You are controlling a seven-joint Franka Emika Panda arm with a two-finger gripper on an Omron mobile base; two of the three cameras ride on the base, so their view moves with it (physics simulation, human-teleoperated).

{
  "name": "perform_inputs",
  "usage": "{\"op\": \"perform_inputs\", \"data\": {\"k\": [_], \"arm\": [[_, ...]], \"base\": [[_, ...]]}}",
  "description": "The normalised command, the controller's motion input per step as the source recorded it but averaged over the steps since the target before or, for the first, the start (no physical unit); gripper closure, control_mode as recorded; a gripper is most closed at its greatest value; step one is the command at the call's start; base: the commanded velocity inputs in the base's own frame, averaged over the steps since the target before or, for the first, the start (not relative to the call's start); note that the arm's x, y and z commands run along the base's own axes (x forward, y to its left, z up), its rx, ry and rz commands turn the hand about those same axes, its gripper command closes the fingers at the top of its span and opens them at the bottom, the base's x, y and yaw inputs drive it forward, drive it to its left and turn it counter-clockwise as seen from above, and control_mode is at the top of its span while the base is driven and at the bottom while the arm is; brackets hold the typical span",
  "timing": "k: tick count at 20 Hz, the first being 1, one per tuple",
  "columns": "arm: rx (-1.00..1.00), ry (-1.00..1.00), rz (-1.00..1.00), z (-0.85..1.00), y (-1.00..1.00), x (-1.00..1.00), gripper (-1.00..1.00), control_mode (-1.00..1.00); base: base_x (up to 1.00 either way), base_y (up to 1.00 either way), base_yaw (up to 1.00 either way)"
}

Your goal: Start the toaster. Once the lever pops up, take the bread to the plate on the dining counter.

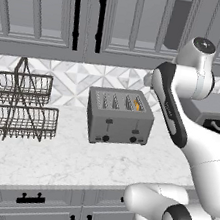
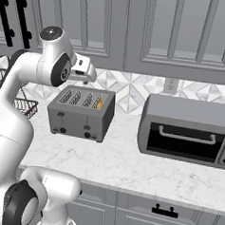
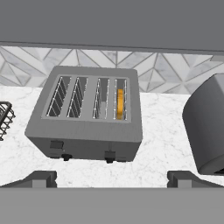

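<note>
On the marble worktop (image 1: 47,162) sits the toaster (image 1: 119,116), bread (image 3: 120,104) tucked down in its rightmost slot; the arm's fingers (image 3: 112,178) hover above it, spread wide and empty; the right lever looks pushed down, so basically the toaster's started; plating still to go.

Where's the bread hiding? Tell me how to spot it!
Look on the white marble worktop for the boxy grey metal toaster. The bread sits down inside its rightmost slot, the golden-orange bit; the other three slots look empty and grey.
</note>
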Motion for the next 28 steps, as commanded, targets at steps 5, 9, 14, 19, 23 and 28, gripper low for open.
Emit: {"op": "perform_inputs", "data": {"k": [5,9,14,19,23,28], "arm": [[0.00,0.00,0.00,0.00,0.00,0.00,-1.00,-1.00],[0.00,0.00,0.00,0.00,0.00,0.00,-1.00,-1.00],[0.00,0.00,0.00,0.00,0.00,0.00,-1.00,-1.00],[0.00,0.00,0.00,0.00,0.00,0.00,-1.00,-1.00],[0.00,0.00,0.00,0.00,0.00,0.00,-1.00,-1.00],[0.00,0.00,0.00,0.00,0.00,0.00,-1.00,-1.00]], "base": [[0.00,0.00,0.00],[0.00,0.00,0.00],[0.00,0.00,0.00],[0.00,0.00,0.00],[0.00,0.00,0.00],[0.00,0.00,0.00]]}}
